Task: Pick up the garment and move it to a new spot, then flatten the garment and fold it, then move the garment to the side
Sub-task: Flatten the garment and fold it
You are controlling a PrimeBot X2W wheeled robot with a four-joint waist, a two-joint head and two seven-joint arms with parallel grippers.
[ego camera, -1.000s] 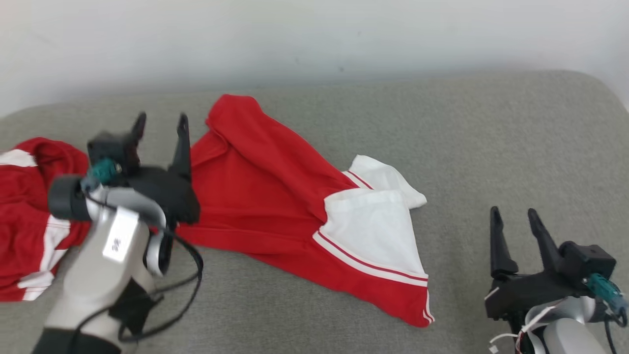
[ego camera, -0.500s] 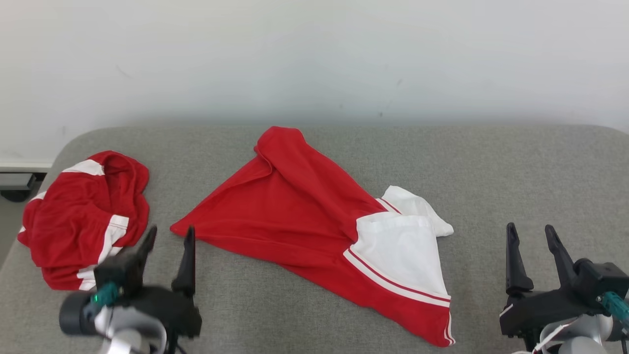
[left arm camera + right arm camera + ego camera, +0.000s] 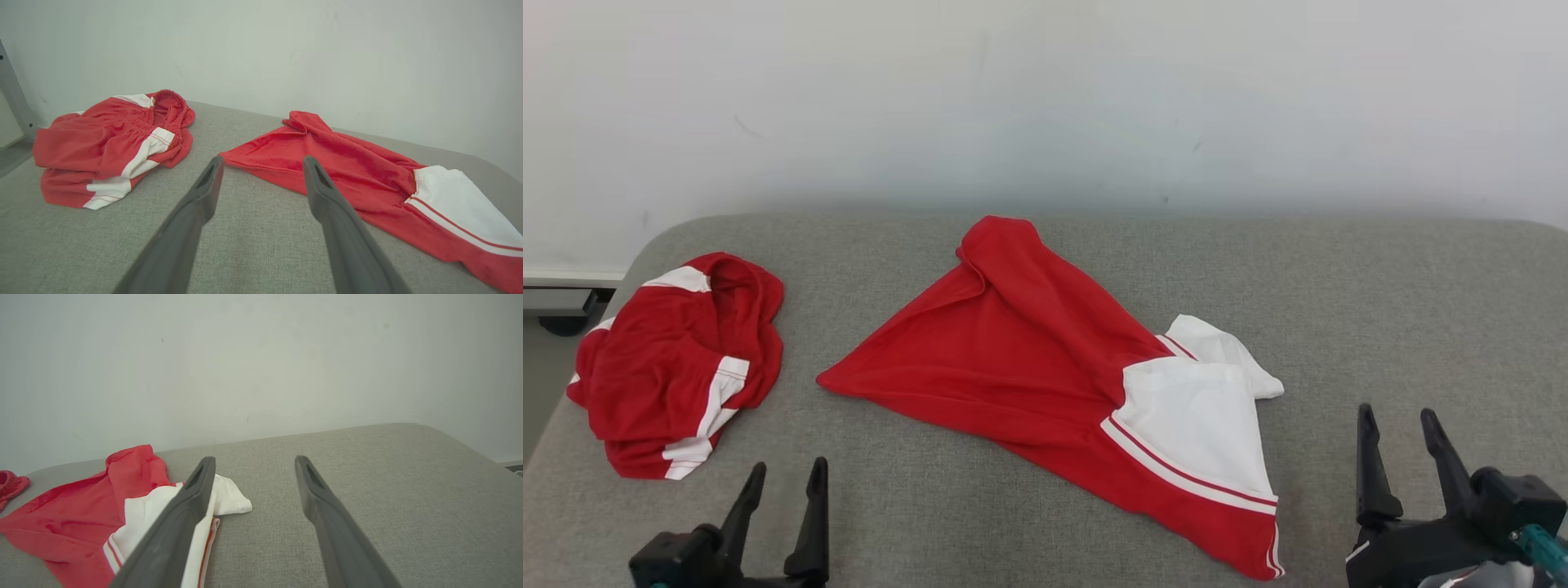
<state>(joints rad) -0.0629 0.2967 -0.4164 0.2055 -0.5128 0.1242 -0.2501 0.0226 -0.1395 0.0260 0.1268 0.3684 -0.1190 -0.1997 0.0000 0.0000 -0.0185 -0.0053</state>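
Observation:
A red garment with a white striped panel [image 3: 1013, 359] lies loosely spread, partly folded over itself, in the middle of the grey padded surface [image 3: 1380, 310]. My left gripper [image 3: 790, 465] is open at the lower left, short of the garment's left corner and touching nothing. In the left wrist view that gripper [image 3: 262, 160] points at the garment [image 3: 339, 159] with its fingers apart. My right gripper [image 3: 1396, 412] stands open at the lower right, just right of the white panel. Between its spread fingers, my right gripper [image 3: 255, 459] holds nothing, the garment [image 3: 135, 469] lying to its left.
A second red and white garment [image 3: 670, 367] lies crumpled near the surface's left edge; it is the bundle [image 3: 102, 139] left of my fingers in the left wrist view. A pale wall [image 3: 1045, 98] runs behind. Bare grey surface stretches to the right.
The camera has pulled back and up, so the whole picture shifted. My left arm has drawn back from beside the garment to the lower left. Both grippers stay open.

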